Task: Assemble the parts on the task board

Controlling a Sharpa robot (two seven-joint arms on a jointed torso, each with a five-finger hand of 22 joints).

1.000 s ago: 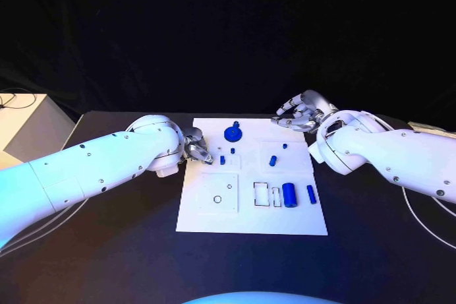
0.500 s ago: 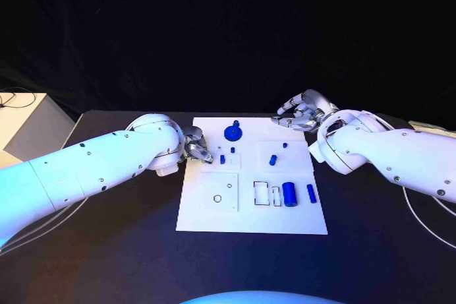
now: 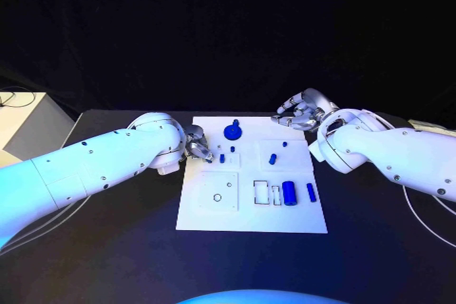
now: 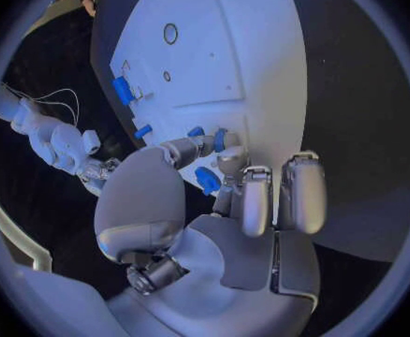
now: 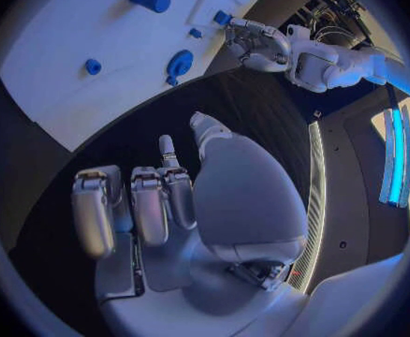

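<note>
L silver hand (image 3: 198, 150) at left edge of white rectangular task board (image 3: 221, 218), fingertips narrow, by small blue peg (image 3: 223, 159); grip cannot tell. R silver hand (image 3: 302, 113) curled in, holding nothing, off board's far-right corner.

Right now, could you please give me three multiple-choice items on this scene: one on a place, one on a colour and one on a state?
1. Where is the right hand?
A. over the middle of the task board
B. off the board's far right corner, above the table
C. at the board's near left corner

2. What colour are the parts?
A. red
B. blue
C. yellow

3. What does the right hand hold?
A. a part
B. the board's edge
C. nothing

Answers:
1 B: the head view shows it beyond that corner.
2 B: every piece on the board is blue.
3 C: the right wrist view shows its fingers curled around nothing.
</note>
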